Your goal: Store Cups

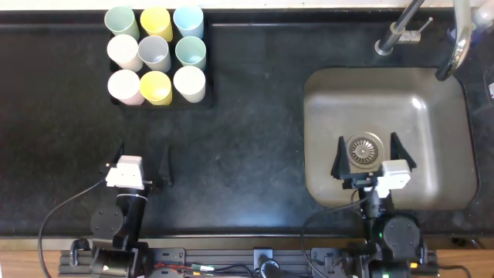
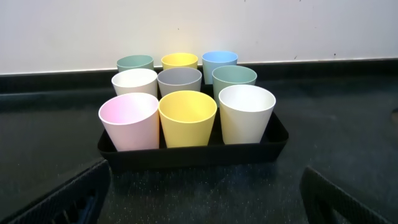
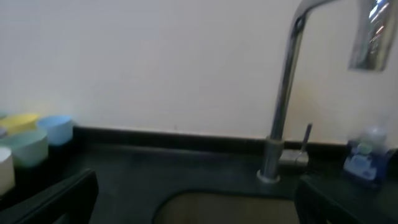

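9 cups (image 1: 153, 52), 1 tray (image 2: 193, 155), 1 sink (image 1: 432, 116)

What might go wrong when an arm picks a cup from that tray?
The nine cups stand close together in the black tray, so a finger of the open left gripper may tip a neighbour or drag the tray. The middle grey cup is walled in on all sides, probably hardest to grasp.

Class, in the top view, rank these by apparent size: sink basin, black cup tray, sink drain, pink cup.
Largest: sink basin.
Next: black cup tray.
The sink drain and pink cup look about alike, so I won't rank them.
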Robot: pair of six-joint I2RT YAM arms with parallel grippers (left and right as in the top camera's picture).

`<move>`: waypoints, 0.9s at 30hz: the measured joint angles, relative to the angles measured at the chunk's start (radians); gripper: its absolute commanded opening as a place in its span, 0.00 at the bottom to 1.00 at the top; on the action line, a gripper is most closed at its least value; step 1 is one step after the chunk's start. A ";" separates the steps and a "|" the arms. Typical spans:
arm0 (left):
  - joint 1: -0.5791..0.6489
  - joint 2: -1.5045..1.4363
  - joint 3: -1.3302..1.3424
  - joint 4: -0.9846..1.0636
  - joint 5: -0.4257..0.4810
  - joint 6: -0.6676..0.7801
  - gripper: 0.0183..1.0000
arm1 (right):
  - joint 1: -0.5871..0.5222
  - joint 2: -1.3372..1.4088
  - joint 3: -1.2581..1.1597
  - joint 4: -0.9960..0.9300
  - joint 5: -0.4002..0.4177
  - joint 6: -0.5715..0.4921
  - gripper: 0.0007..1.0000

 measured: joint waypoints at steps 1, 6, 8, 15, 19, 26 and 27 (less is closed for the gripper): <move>0.000 0.000 0.000 0.000 0.000 0.000 1.00 | 0.003 0.000 -0.013 -0.002 0.000 0.000 1.00; 0.000 0.000 0.000 0.000 0.000 0.000 1.00 | 0.005 0.000 -0.083 -0.003 0.001 0.000 1.00; 0.000 0.000 0.000 0.000 0.000 0.000 1.00 | 0.004 0.000 -0.107 -0.014 0.000 0.000 1.00; 0.000 0.000 0.000 0.000 0.000 0.000 1.00 | 0.004 0.000 -0.107 -0.007 -0.002 0.000 1.00; 0.000 0.000 0.000 0.000 0.000 0.000 1.00 | 0.004 0.000 -0.107 -0.007 -0.002 0.000 1.00; 0.000 0.000 0.000 0.000 0.000 0.000 1.00 | 0.005 0.000 -0.107 -0.007 -0.003 0.000 1.00; 0.000 0.000 0.000 0.000 0.000 0.000 1.00 | 0.005 0.000 -0.107 -0.007 -0.002 0.000 1.00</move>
